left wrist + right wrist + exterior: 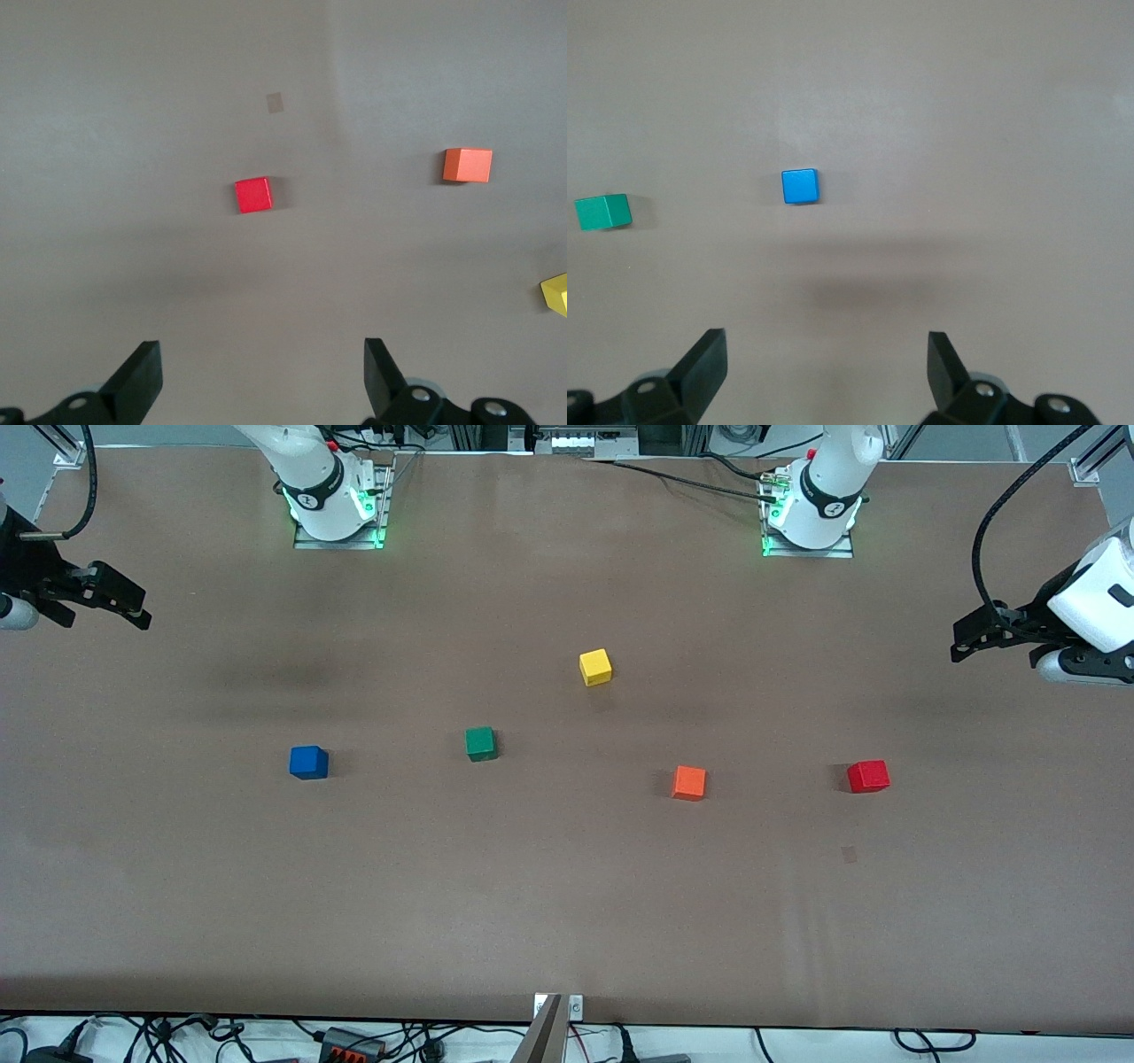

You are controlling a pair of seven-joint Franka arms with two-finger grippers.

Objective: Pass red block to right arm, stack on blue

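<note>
Red block (867, 776), blue cube (308, 762), green cube (480, 743), yellow cube (595, 667), orange cube (688, 782), brown table (567, 921).

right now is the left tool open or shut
Open: the left tool hangs over the table's left-arm end, fingers spread wide with nothing between them; the red block lies untouched.

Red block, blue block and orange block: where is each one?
red block (867, 776), front view, on its top face
blue block (308, 762), front view, on its top face
orange block (688, 782), front view, on its top face

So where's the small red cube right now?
The small red cube sits on the brown table toward the left arm's end, beside the orange cube, with neither gripper touching it.
</note>
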